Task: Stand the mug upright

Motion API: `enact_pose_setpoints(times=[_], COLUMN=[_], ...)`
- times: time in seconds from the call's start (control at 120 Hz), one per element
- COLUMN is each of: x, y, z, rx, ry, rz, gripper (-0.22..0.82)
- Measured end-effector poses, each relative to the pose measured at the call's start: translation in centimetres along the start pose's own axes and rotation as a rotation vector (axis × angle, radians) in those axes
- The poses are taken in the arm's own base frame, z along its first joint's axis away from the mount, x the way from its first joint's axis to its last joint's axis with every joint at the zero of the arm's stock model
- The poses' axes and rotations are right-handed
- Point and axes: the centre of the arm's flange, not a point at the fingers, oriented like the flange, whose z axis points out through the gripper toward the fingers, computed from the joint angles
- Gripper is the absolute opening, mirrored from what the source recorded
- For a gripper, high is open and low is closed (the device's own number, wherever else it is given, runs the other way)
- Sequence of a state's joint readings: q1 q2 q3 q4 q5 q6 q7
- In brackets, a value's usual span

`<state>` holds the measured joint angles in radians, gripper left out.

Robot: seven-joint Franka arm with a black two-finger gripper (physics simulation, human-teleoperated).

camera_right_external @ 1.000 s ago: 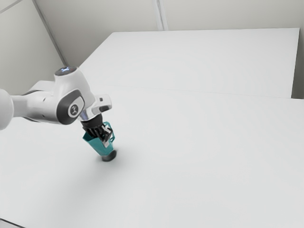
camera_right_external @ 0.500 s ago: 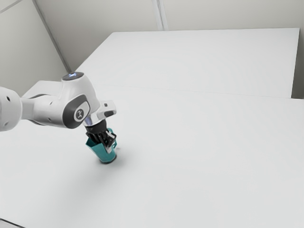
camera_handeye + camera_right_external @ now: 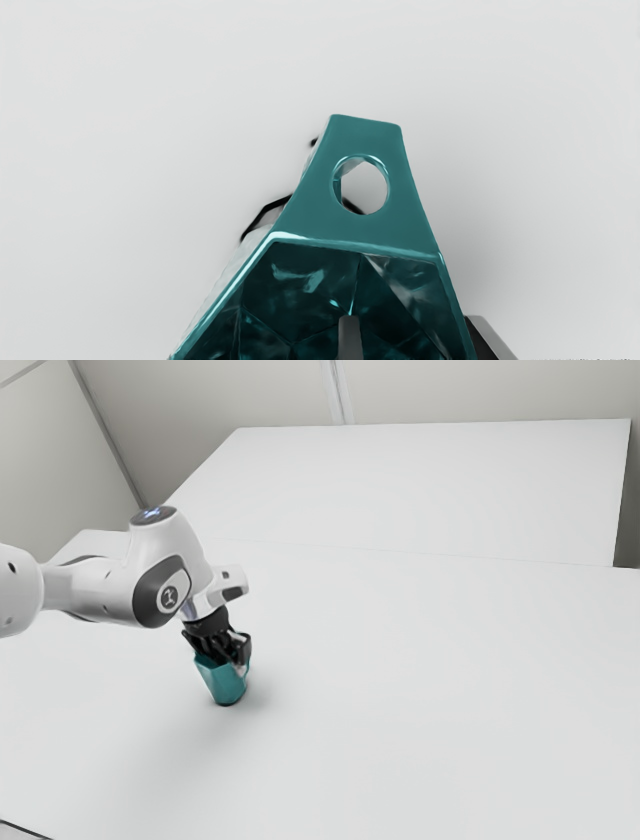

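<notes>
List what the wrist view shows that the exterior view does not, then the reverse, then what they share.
The wrist view adds the faceted inside of the mug and a clear look at the round hole through its handle.

The exterior view adds the white arm, the room's walls and the mug's base, down at the table.

Both show the teal mug, part of the gripper and the pale tabletop.

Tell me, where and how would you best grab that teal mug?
I'd pinch the teal mug by its thin rim beside the handle, coming from above: its open mouth faces mostly upward, which should leave room inside and outside the rim.
</notes>
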<state>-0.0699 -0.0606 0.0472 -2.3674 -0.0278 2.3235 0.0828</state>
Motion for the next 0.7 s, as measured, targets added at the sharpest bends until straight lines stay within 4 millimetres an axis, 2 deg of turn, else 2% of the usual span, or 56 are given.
enact_pose_setpoints(times=[0.158, 0.283, 0.333, 0.533, 0.7], x=[0.0, 0.0, 0.3, 2.9, 4.6], y=[1.0, 1.5, 1.6, 1.3, 1.0], z=[-2.0, -3.7, -4.6, -10.8, -14.1], rx=[-0.006, -0.008, -0.008, -0.011, -0.012], ry=[0.041, 0.075, 0.086, 0.095, 0.046], rz=[0.018, 0.03, 0.033, 0.032, 0.03], gripper=[0.34, 0.45, 0.48, 0.54, 0.56])
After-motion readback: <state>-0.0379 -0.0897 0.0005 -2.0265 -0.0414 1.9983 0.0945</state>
